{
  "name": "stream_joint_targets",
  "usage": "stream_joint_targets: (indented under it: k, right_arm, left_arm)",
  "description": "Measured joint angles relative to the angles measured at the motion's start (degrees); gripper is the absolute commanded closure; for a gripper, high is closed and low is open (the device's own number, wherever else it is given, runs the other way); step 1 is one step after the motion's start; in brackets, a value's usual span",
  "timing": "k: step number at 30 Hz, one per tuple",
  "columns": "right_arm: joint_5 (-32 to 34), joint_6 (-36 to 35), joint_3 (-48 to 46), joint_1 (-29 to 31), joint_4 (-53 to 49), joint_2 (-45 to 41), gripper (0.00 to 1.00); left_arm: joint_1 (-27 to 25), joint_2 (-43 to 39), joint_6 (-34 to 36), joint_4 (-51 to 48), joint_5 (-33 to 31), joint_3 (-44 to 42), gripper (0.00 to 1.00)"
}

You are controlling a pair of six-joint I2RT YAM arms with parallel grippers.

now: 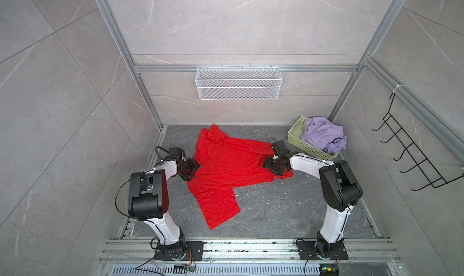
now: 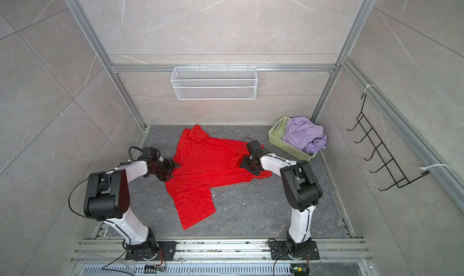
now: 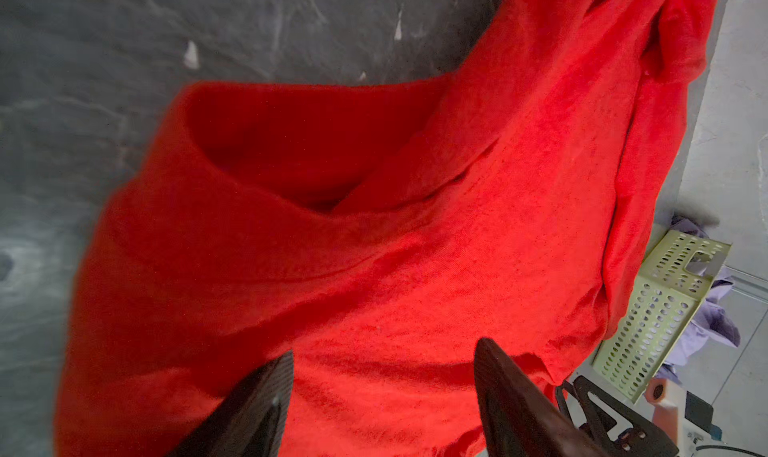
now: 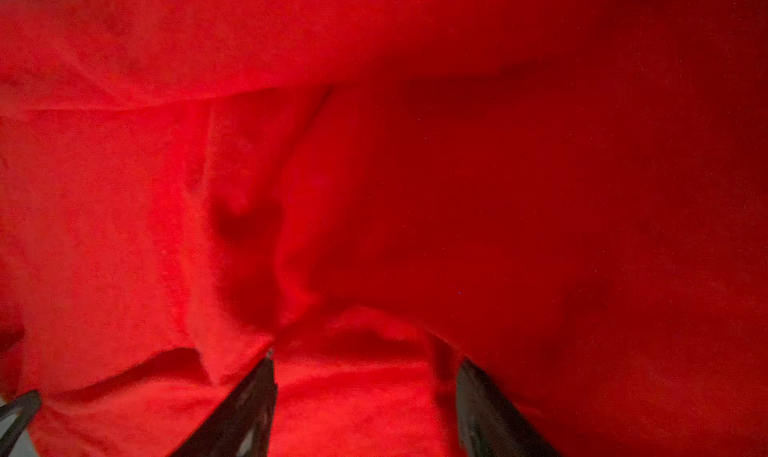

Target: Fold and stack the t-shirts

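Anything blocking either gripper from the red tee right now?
Nothing visible. The left gripper and right gripper are both at the red t-shirt, on opposite sides, jaws apart with only red cloth ahead. The pale green basket is off to the side, not in between.

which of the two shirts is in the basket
The lilac shirt, bunched up in the green basket at the back right. The red shirt lies spread out on the table instead.

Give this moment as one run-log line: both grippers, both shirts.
red t-shirt: spread out, unfolded | left gripper: open at its edge | right gripper: open over it | lilac t-shirt: crumpled in green basket
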Motion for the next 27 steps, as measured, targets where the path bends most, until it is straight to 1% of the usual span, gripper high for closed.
stream_joint_targets:
  k: [4, 7, 11, 13, 16, 18, 20, 22, 25, 27]
  right_arm:
    - [0.7, -2.1, 0.11, 0.0, -0.66, -2.58, 0.27]
    - [2.73, -2.67, 0.68, 0.33, -1.44, -7.54, 0.27]
    - [7.3, -1.92, 1.33, 0.33, -4.87, -14.29, 0.28]
    - [8.96, -0.7, -1.75, 0.2, -5.03, -17.11, 0.28]
    - [10.12, 1.64, -10.34, -0.61, -5.42, -20.79, 0.29]
    - [10.05, 3.56, -16.87, -2.21, -5.35, -22.43, 0.3]
    - [9.84, 4.94, -21.35, -3.91, -5.38, -23.28, 0.31]
    - [9.57, 5.75, -23.34, -4.94, -5.22, -23.32, 0.31]
    - [8.74, 6.23, -23.19, -5.18, -3.3, -22.32, 0.33]
    - [8.52, 6.36, -21.94, -5.18, -1.97, -19.87, 0.39]
  left_arm:
    - [0.02, 0.83, 1.51, -1.73, 0.17, 1.4, 0.28]
    - [0.13, 1.6, 2.69, -2.84, 0.35, 2.6, 0.28]
    - [0.28, 1.9, 3.69, -3.56, 0.63, 3.19, 0.29]
    - [0.28, 1.86, 3.93, -3.67, 0.63, 3.19, 0.31]
    - [0.31, 1.29, 4.07, -4.13, 0.37, 2.75, 0.31]
    - [0.33, -0.11, 4.09, -4.9, -0.22, 1.64, 0.32]
    - [0.35, -2.43, 4.07, -5.81, -1.01, -0.02, 0.32]
    - [0.33, -5.11, 4.04, -6.54, -1.6, -1.79, 0.32]
    - [0.35, -8.81, 3.98, -7.37, -2.49, -3.87, 0.32]
    - [0.35, -10.49, 3.76, -7.72, -2.86, -4.87, 0.32]
